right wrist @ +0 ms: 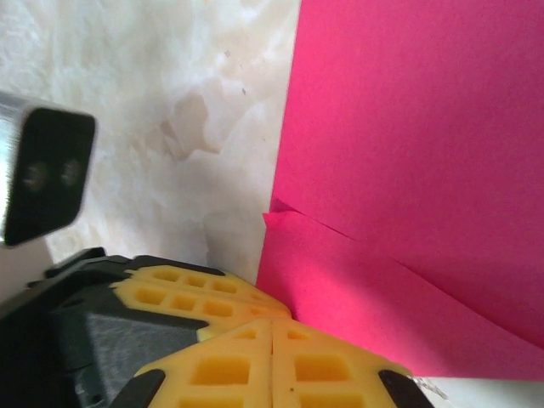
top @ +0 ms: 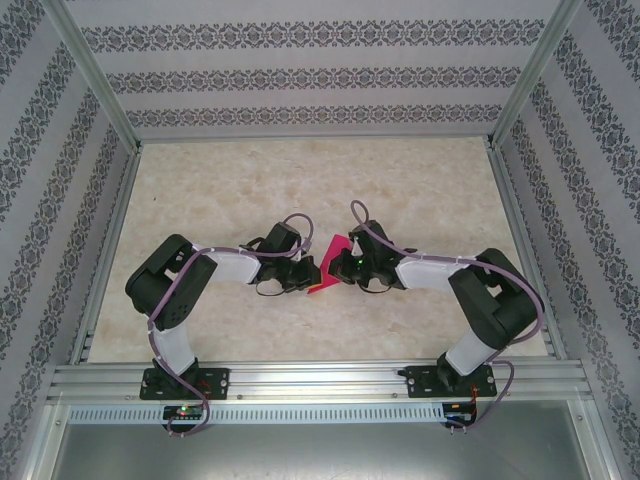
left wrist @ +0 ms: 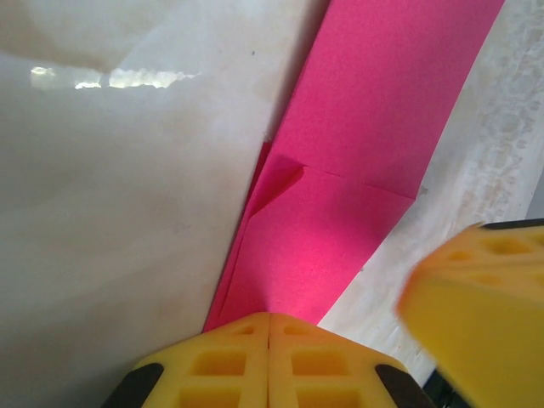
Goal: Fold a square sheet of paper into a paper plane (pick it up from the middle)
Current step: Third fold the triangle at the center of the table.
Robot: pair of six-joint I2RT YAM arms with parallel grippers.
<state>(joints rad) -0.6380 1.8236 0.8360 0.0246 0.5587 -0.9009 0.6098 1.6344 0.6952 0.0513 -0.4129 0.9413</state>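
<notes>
My left gripper has its yellow fingers pressed together, pinching an edge of the folded pink paper. My right gripper presses, shut, along the same sheet's fold. The paper stands between them, near the middle of the marble table.

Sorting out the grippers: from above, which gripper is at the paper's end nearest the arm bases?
The left gripper; the pink paper pokes toward the bases beside it, while the right gripper is over its middle.
</notes>
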